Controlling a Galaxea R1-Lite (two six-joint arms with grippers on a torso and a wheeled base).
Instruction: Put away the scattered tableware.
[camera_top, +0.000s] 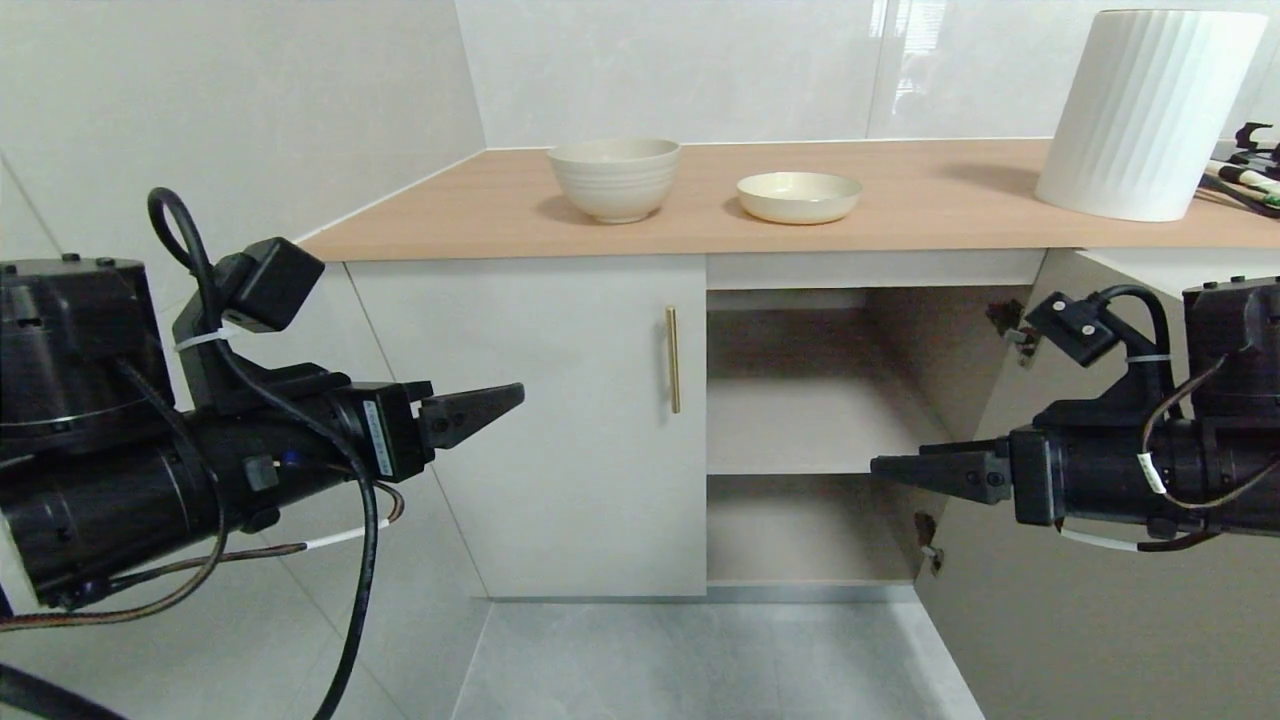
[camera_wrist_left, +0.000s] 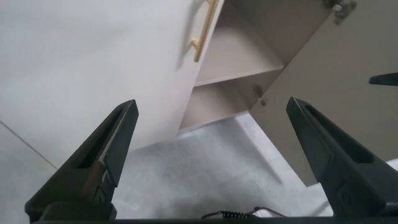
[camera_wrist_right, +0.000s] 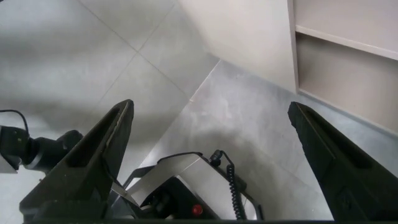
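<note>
Head view: bowl (camera_top: 614, 178), plate (camera_top: 799, 196) on counter (camera_top: 470, 215).

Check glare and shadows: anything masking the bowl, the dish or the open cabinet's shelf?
Head view: glare streaks sit on the wall tiles, off the bowl and dish, which cast soft shadows leftward on the countertop; the cabinet shelf is shaded but readable. Left wrist view: shelf evenly lit, no glare. Right wrist view: faint shadow on the floor.

Left gripper (camera_top: 505, 398) and right gripper (camera_top: 885, 466) point inward, level, fingers (camera_wrist_left: 93, 168) spread wide, empty.
</note>
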